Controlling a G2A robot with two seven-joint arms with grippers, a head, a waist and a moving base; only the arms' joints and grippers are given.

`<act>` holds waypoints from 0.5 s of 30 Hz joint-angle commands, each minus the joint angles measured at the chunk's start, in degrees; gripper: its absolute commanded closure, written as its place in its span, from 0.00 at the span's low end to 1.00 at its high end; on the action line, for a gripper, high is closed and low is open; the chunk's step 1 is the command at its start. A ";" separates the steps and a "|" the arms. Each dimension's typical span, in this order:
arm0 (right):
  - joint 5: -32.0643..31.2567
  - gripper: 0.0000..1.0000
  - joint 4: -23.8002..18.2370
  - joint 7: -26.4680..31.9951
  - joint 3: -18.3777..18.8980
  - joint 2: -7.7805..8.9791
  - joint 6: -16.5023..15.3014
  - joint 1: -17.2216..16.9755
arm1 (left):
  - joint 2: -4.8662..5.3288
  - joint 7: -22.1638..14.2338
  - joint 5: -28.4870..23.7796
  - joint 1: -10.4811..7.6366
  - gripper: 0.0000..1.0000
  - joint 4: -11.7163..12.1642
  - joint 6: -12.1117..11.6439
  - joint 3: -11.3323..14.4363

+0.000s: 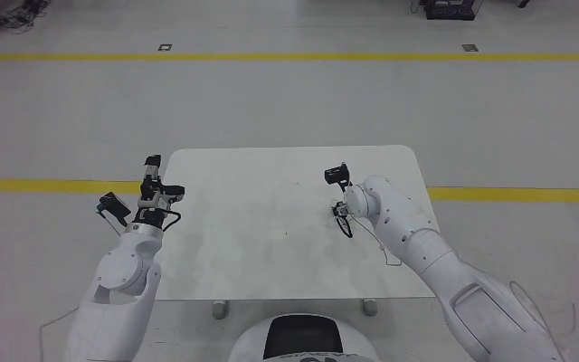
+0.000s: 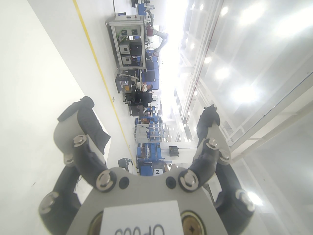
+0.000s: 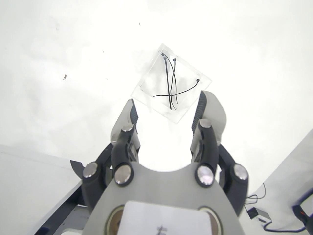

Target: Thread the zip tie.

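Pick-up not yet begun.
Right gripper [image 3: 167, 101], spread over the zip ties [image 3: 167, 81], should pinch one; left gripper [image 2: 148, 106] also spread.

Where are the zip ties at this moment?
In the right wrist view, four zip ties lie crossed in a clear tray on the table, just ahead of the open right pincer.

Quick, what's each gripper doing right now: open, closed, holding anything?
Left gripper: open, holding nothing.
Right gripper: open, holding nothing, pointed at the clear tray with the zip ties in it.
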 commanded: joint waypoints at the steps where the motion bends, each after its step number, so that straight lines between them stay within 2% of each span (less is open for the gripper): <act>1: -0.09 0.61 0.44 -0.32 -0.04 -0.13 -0.12 -0.11 | 0.00 0.00 0.00 0.00 0.00 0.00 0.00 0.00; 3: 0.00 0.65 1.15 -0.53 -0.12 -0.31 -0.31 -0.09 | 0.00 0.00 0.00 0.00 0.00 0.00 0.00 0.00; 9: 0.00 0.67 4.57 -1.79 -1.08 -1.39 -0.24 0.85 | 0.00 0.00 0.00 0.00 0.00 0.00 0.00 0.00; 15: 1.04 0.77 8.01 -3.85 -1.50 -2.47 -1.13 1.86 | 0.00 0.00 0.00 0.00 0.00 0.00 0.00 0.00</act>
